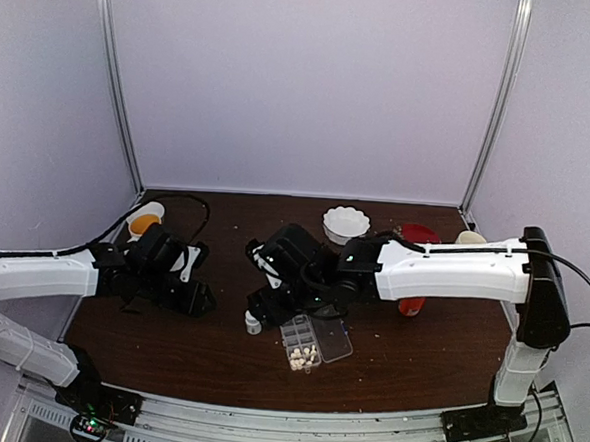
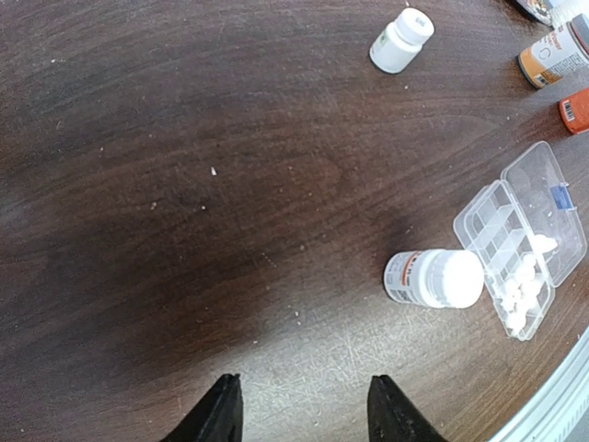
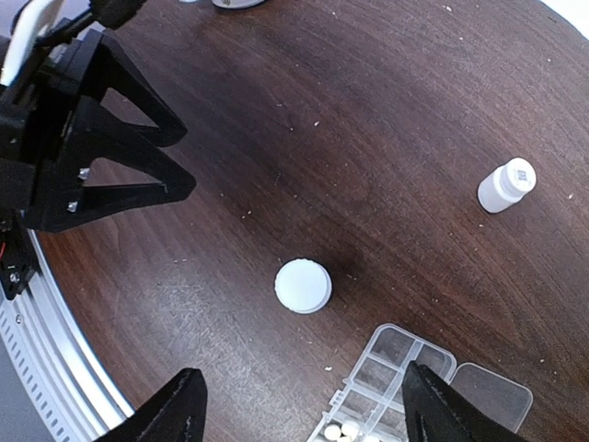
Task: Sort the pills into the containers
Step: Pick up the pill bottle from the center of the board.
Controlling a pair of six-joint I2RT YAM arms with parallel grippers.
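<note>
Cream-white pills (image 2: 517,293) lay bunched in the cells (image 2: 488,216) along one end of the clear plastic organiser box (image 2: 504,247). The other cells looked empty. The box sat flat on the dark wooden desk (image 2: 184,184) with its hinged lid (image 2: 548,184) thrown open beside it.

The pills looked tiny, hard, smooth and very light, so they would probably roll and scatter at a nudge. Pinching one alone between broad fingers seemed doubtful, and tipping them from the box looked the safer way. The box itself was thin and light and would likely skid on the desk if pushed. Its long outer walls seemed the best hold, not the flimsy lid.

A capped white bottle (image 2: 437,278) stood just beside the box, and a second white bottle (image 2: 400,41) sat well apart from it. An orange bottle (image 2: 552,55) lay further off, at the edge of the left wrist view.

The left fingers (image 2: 221,414) hung over bare desk, spread apart with nothing between them. The right fingers (image 3: 179,410) were also spread wide and empty, with the capped bottle and a corner of the box below them.
</note>
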